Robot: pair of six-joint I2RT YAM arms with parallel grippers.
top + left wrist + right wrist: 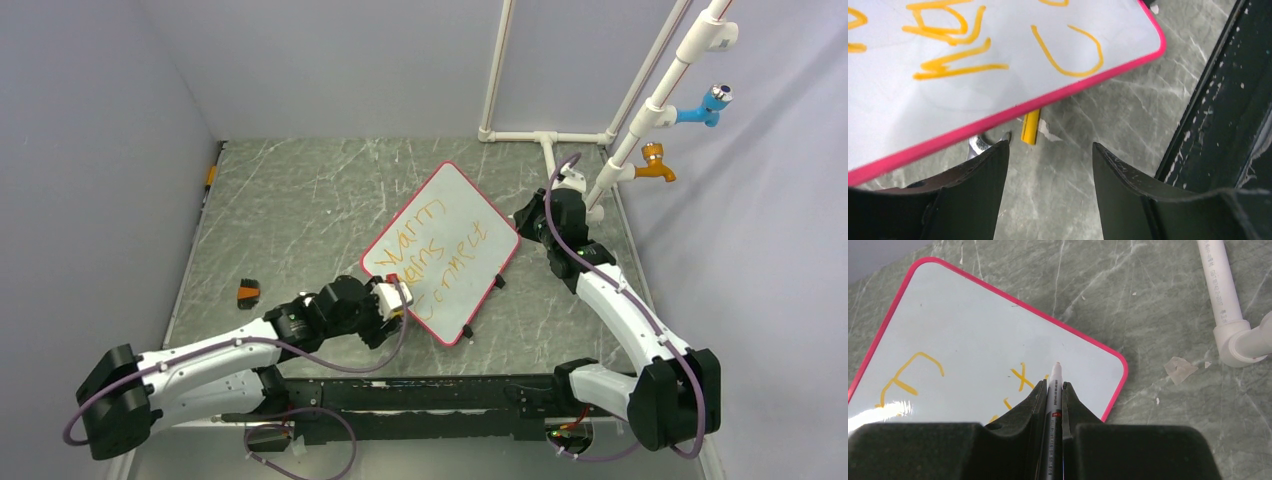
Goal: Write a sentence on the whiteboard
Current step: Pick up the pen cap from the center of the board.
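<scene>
The whiteboard [455, 205] lies tilted on the grey table, with a pink rim and orange-yellow handwriting in three lines. My right gripper [527, 216] is at the board's right corner and is shut on a grey marker [1055, 385]. The marker's tip points at the white surface [973, 325] beside the last letters. My left gripper [396, 303] is at the board's near left edge. In the left wrist view its jaws [1050, 146] stand wide open and empty over bare table, just short of the pink rim [998, 119].
A yellow piece [1031, 126] and a metal wrench end [978, 145] poke out from under the board's edge. A small orange-black object [247, 293] lies at the left. A white pipe frame [545, 137] with blue and orange taps stands at the back right. A black rail [430, 392] runs along the near edge.
</scene>
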